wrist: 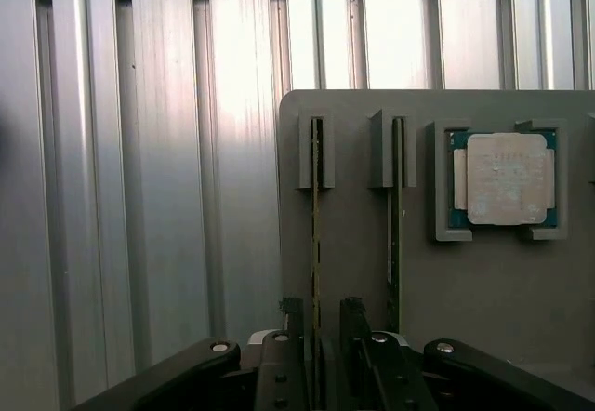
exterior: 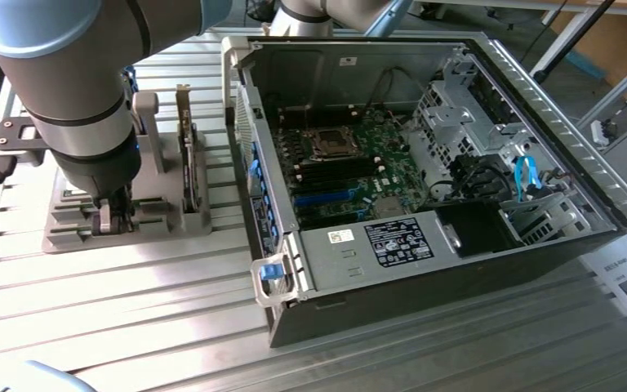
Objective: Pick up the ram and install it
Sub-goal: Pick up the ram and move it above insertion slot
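The table (wrist: 167,197) is ribbed metal, brushed and brightly reflective. The holder (wrist: 358,244) on it looks like matt grey plastic. The processor (wrist: 505,178) has a dull silvery metal lid. The hand (wrist: 321,316) is matt black with shiny screw heads. The computer case (exterior: 325,263) is bare grey sheet metal.

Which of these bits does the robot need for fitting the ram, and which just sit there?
Needed: gripper, the ram it straddles, holder, open computer's motherboard.
Idle: second ram stick, processor chip, expansion card.
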Available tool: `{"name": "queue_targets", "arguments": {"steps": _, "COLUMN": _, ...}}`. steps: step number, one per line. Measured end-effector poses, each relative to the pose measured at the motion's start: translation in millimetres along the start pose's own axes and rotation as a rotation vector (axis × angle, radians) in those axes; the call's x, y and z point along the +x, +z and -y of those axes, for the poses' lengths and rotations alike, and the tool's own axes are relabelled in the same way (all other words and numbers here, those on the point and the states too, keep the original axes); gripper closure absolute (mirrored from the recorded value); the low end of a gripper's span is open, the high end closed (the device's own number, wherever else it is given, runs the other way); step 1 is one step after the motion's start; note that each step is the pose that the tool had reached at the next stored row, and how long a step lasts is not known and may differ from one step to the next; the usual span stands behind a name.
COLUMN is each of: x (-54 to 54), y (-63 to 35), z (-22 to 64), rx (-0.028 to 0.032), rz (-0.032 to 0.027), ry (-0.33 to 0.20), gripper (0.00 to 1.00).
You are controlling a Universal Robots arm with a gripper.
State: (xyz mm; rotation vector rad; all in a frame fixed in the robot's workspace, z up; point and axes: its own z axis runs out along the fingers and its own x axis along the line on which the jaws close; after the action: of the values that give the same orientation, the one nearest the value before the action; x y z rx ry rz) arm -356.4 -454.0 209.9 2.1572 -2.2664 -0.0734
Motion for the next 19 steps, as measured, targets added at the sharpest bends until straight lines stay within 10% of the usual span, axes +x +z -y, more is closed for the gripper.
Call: {"name": "queue_targets", "arguments": {"steps": 19, "x": 0.0, "y": 0.0, "z": 0.0, "rx": -0.0003, "rz": -0.0005, "ry": -0.015, "gripper": 0.78}}
